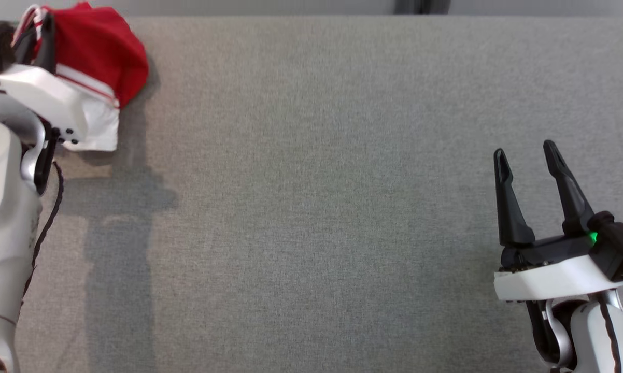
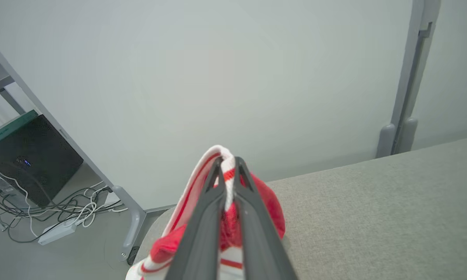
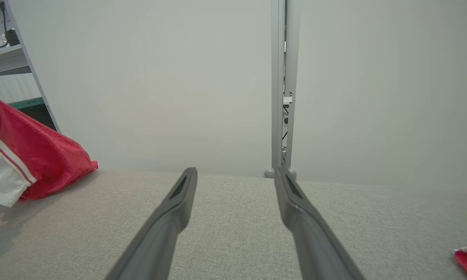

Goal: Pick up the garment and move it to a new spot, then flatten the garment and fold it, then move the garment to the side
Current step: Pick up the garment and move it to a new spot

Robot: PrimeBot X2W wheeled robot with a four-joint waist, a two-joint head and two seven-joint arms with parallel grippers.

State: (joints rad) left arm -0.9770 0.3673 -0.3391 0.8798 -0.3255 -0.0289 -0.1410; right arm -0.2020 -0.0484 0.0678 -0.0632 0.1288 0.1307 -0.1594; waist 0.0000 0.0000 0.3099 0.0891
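Up at the far-left table [image 1: 342,207] corner, the garment [image 1: 104,52], seemingly half lifted, is pinched in the clenched left tool [image 2: 228,161].

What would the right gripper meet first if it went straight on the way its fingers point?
The way looks free: the right gripper points across the table, with the garment far to its left. Past the far edge a grey post stands by the wall; depth is unclear.
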